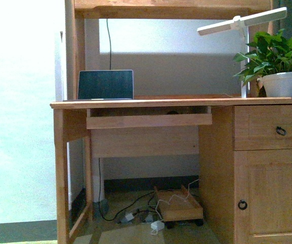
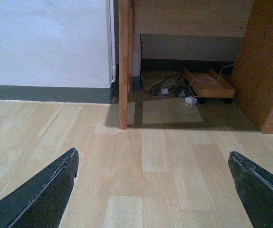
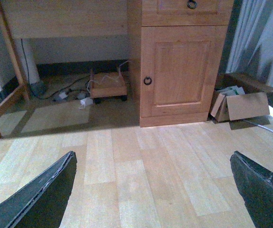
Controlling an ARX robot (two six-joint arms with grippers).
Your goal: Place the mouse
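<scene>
Two sets spread wide, empty — my left jaws and right jaws — above the pale plank floor [image 2: 165, 185]; a light wooden desk [image 1: 151, 103] fills my front view's centre. Where the small dark grey mouse lies I cannot tell.

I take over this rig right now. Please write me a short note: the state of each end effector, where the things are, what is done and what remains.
Left end effector: open, empty, over the wooden floor in front of the desk.
Right end effector: open, empty, over the floor, facing the cabinet door.
Mouse: not clearly seen in any view. A small dark shape just above the pull-out tray cannot be identified.
Done: nothing that shows; no mouse is held.
Left: find the mouse, grasp it, place it.
</scene>
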